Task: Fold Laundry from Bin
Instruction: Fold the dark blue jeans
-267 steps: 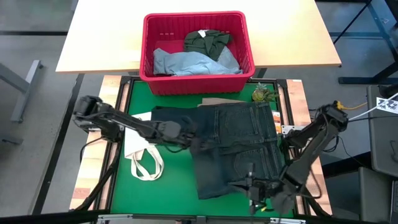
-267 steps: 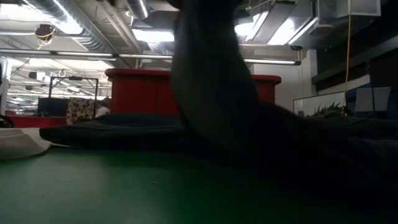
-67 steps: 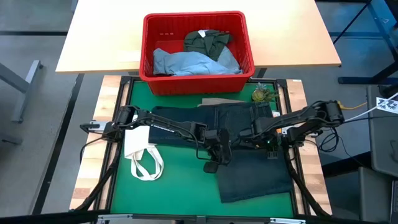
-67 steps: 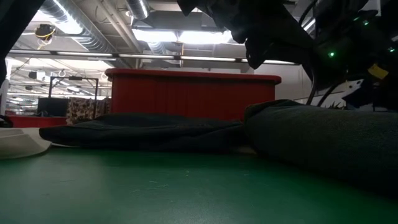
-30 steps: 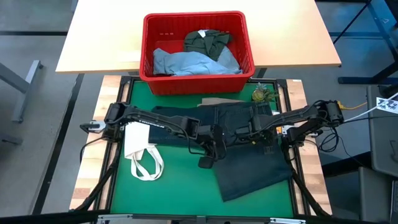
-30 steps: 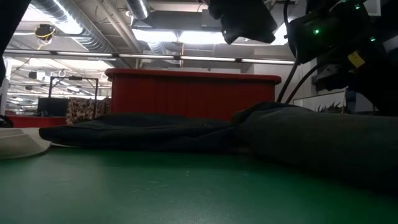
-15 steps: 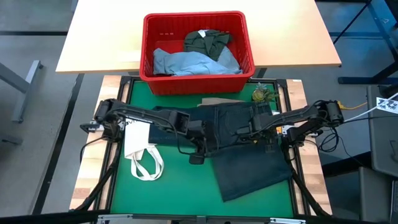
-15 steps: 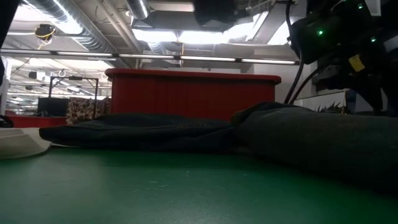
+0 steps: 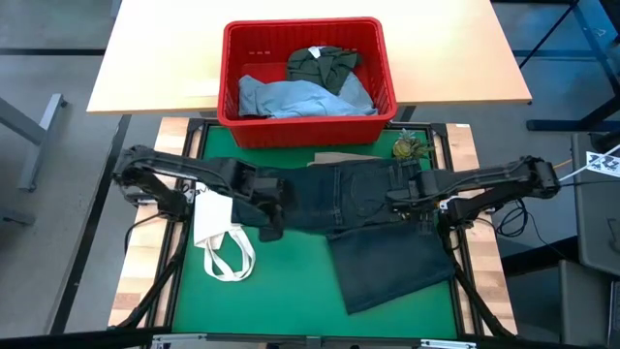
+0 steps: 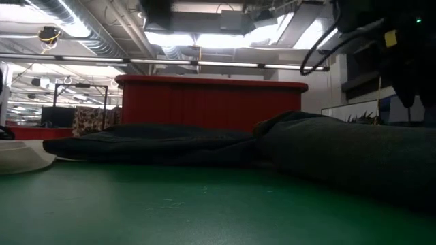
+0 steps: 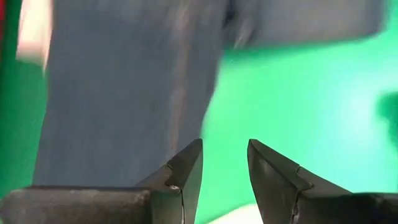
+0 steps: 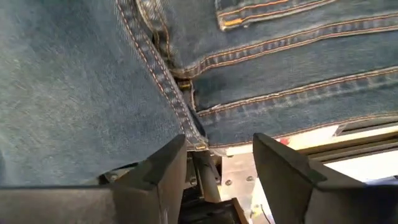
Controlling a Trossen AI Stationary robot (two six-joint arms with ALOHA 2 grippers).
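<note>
The left end effector (image 9: pixel 270 231) has drawn back, open and empty, off the folded dark navy denim jeans (image 9: pixel 373 228); the right end effector (image 9: pixel 398 206), parted and empty, hovers over their edge.

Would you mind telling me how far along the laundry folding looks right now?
Done: the dark navy jeans lie out of the bin, partly folded on the green mat. In hand: nothing; left gripper and right gripper are open above the jeans. Left: finishing the folds, then the light blue jeans and olive-green piece in the bin.

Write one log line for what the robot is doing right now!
left gripper: open, holding nothing, over left edge of dark jeans | right gripper: open, above jeans | bin: light blue and olive garments inside
</note>
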